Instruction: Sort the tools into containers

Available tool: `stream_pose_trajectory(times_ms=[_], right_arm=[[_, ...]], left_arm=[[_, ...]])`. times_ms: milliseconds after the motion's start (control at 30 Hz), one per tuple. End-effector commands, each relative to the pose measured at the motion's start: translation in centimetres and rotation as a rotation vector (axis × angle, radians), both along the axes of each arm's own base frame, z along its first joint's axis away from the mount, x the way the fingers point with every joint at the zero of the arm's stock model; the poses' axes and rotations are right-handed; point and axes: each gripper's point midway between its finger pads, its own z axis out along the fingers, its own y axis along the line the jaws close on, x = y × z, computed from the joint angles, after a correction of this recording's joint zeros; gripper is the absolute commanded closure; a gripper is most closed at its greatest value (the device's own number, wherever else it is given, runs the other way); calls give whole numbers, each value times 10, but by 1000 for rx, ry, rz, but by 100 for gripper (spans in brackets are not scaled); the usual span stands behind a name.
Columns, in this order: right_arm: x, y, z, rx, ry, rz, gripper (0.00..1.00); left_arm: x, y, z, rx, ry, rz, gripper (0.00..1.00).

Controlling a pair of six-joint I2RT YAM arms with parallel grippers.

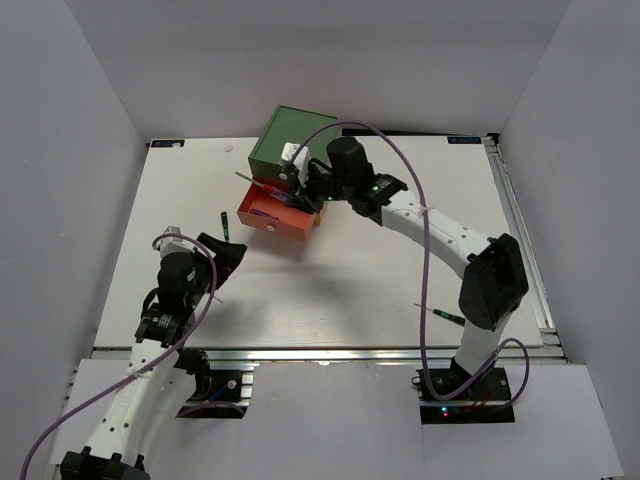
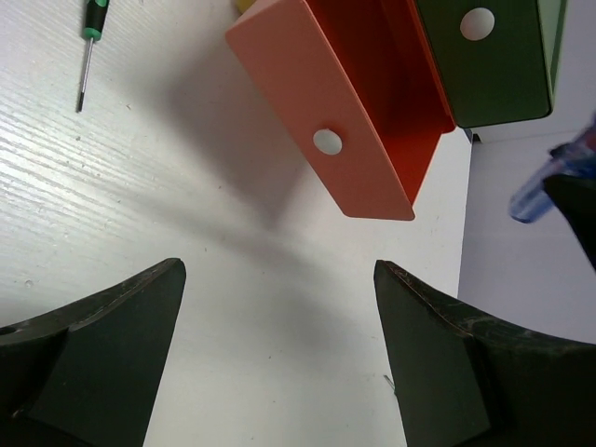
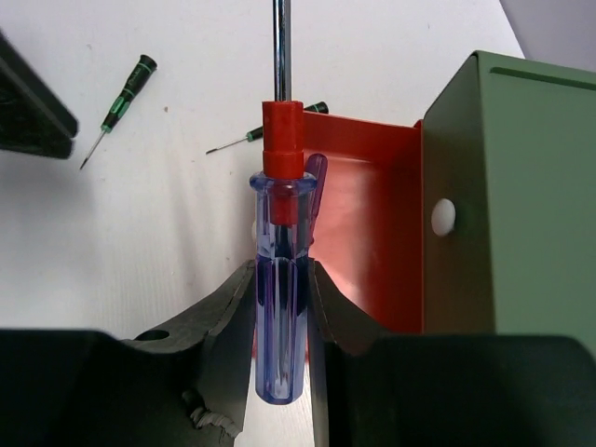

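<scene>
The slim blue-and-red screwdriver [image 3: 279,307] sits between my right gripper's [image 3: 282,270] shut fingers, shaft pointing away, over the left edge of the pulled-out orange drawer [image 3: 372,233]. In the top view that gripper [image 1: 297,186] hovers at the drawer [image 1: 272,217], which sticks out of the green chest [image 1: 285,140]. My left gripper [image 1: 228,255] is open and empty, well above the table in front of the drawer [image 2: 326,140]. One thin black precision screwdriver [image 1: 224,225] lies left of the drawer, another [image 1: 445,316] near the right arm. The stubby green-handled screwdrivers are not in view.
The green drawer front with its white knob [image 2: 477,23] is shut above the orange drawer. A third precision screwdriver lies partly under my left gripper. Grey walls enclose the white table [image 1: 360,290] on three sides.
</scene>
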Motion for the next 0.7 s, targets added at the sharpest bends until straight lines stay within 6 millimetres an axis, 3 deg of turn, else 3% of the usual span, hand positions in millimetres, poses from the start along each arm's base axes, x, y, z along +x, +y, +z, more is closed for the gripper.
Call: stream_pose_trajectory(times_ms=[0, 367, 467, 600, 667], right_arm=[[21, 16, 30, 73, -67, -63, 100], [43, 31, -23, 8, -21, -145, 100], [47, 28, -33, -9, -20, -169, 94], [51, 25, -39, -23, -36, -195, 68], [51, 23, -35, -17, -41, -197, 62]], left_arm=[[-1, 7, 13, -1, -18, 39, 7], [-4, 4, 11, -9, -8, 23, 7], [-5, 4, 9, -11, -5, 24, 7], [-3, 3, 6, -10, 6, 21, 7], [-2, 3, 6, -15, 9, 25, 7]])
